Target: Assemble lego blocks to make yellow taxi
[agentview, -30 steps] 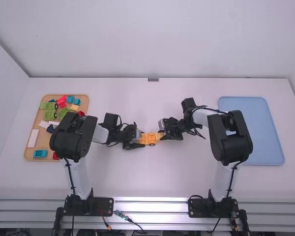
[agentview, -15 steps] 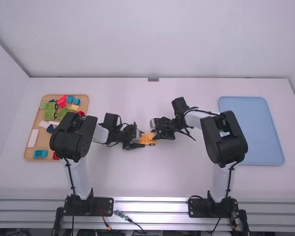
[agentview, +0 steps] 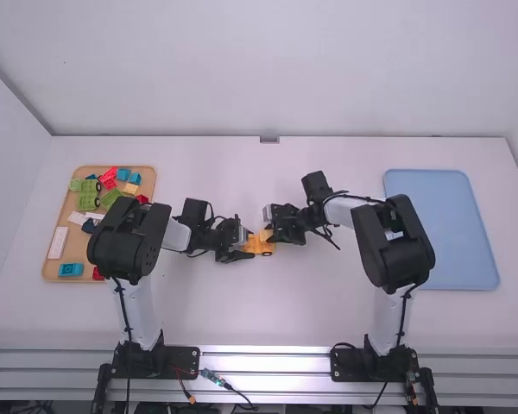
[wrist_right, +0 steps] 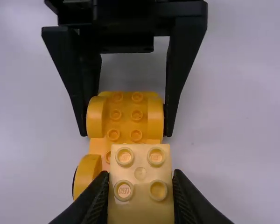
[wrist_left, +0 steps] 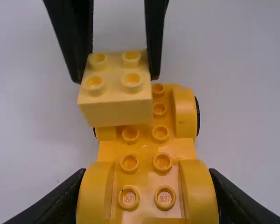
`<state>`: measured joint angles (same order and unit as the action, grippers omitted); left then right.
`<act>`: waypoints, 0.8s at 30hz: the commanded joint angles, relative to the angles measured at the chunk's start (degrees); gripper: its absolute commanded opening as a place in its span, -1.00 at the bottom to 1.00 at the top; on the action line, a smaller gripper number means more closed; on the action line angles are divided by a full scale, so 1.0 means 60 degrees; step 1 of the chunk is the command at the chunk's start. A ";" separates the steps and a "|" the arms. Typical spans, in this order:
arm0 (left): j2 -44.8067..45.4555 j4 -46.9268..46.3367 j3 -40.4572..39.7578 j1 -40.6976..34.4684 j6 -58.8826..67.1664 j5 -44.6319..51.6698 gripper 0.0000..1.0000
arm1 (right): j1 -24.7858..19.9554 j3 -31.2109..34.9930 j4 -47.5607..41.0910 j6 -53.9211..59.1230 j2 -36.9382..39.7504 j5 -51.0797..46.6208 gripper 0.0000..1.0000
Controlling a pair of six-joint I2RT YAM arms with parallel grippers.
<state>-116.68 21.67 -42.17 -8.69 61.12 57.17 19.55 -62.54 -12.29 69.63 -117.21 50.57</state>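
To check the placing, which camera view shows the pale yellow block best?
Left wrist view: the block shows four studs and one side. Right wrist view: studs large, lower part cropped. High view: tiny pale patch.

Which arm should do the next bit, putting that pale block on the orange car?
Probably the right: its gripper holds the pale block over the car base, while the left gripper steadies that base.

one far camera, two close ones
the high view looks forward and down across the near edge of the table; the wrist views look down from opposite sides, sharing the orange wheeled base and the pale yellow block.
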 commanded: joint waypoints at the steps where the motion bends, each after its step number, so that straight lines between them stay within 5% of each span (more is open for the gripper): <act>1: -0.0106 -0.0047 -0.0051 -0.0073 -0.0029 -0.0186 0.10 | 0.0000 0.0266 0.0120 -0.0543 0.0278 0.0036 -0.71; 24: -0.0106 -0.0069 -0.0055 -0.0069 -0.0036 -0.0302 0.11 | 0.0004 -0.0073 -0.0966 -0.0168 0.0715 -0.0149 -0.70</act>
<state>-116.68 21.37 -42.15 -8.97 60.88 57.19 19.38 -62.65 -17.04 67.79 -115.59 49.21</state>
